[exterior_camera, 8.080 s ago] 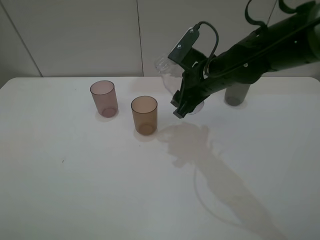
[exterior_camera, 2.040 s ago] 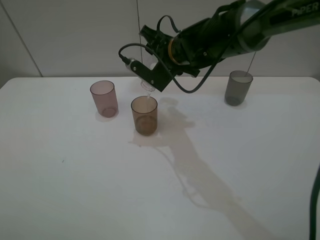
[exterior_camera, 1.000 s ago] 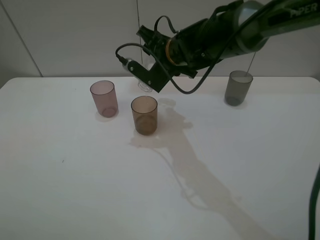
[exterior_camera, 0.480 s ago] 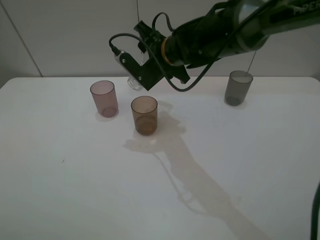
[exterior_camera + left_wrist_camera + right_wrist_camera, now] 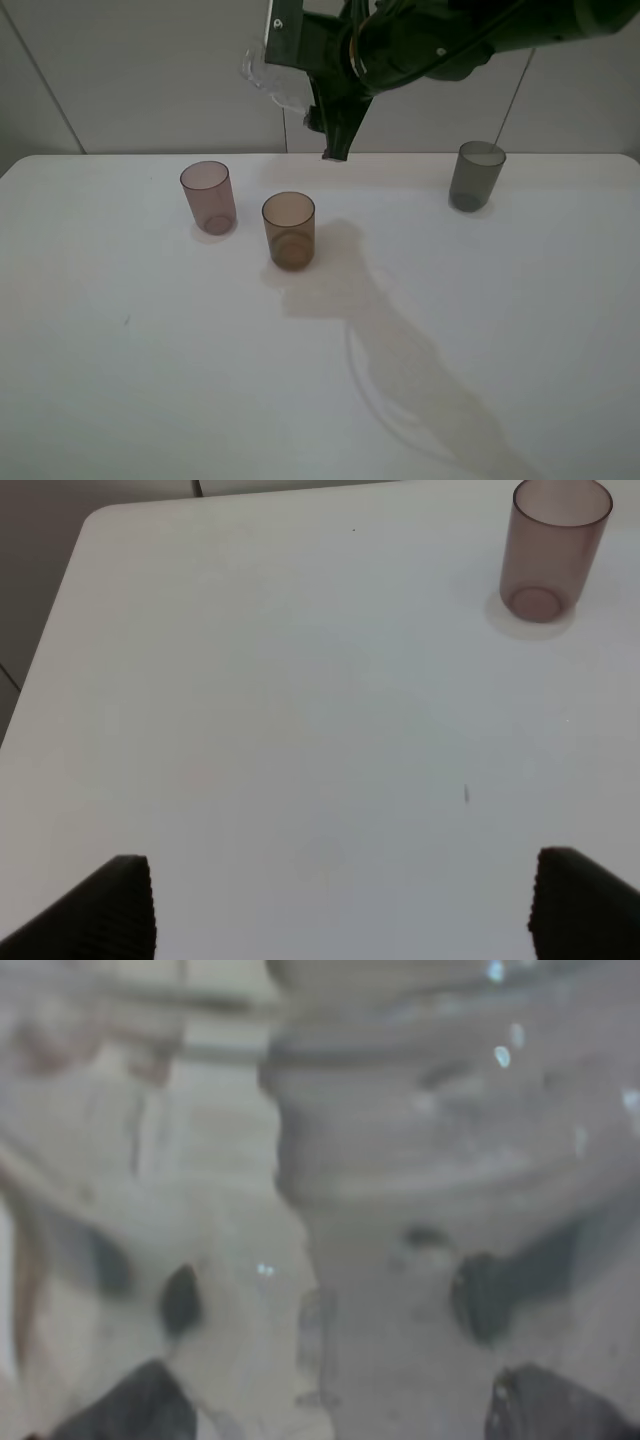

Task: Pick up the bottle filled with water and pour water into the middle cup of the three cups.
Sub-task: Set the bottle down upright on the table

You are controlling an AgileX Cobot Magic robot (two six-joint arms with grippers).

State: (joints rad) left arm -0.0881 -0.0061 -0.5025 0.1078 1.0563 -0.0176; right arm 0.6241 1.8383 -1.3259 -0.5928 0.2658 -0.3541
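we see the right gripper [image 5: 290,85] raised well above the middle cup [image 5: 289,231], its fingers clamped on the bottle [image 5: 268,78], which is tilted; the middle cup stands upright on the surface [image 5: 150,350] between the pinkish cup [image 5: 208,197] and grey cup [image 5: 476,176]; the left gripper [image 5: 340,905] has fingers spread wide, holding nothing

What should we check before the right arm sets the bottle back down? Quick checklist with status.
1. Bottle held by right gripper: ok, raised well above the table.
2. Bottle clear of amber cup: ok, up and behind it.
3. Amber cup upright: ok; water level inside: cannot tell.
4. Pink cup and grey cup upright, apart: ok.
5. Left gripper out of the way: ok, open over bare table.
6. Water left in bottle: cannot tell, wrist view blurred.
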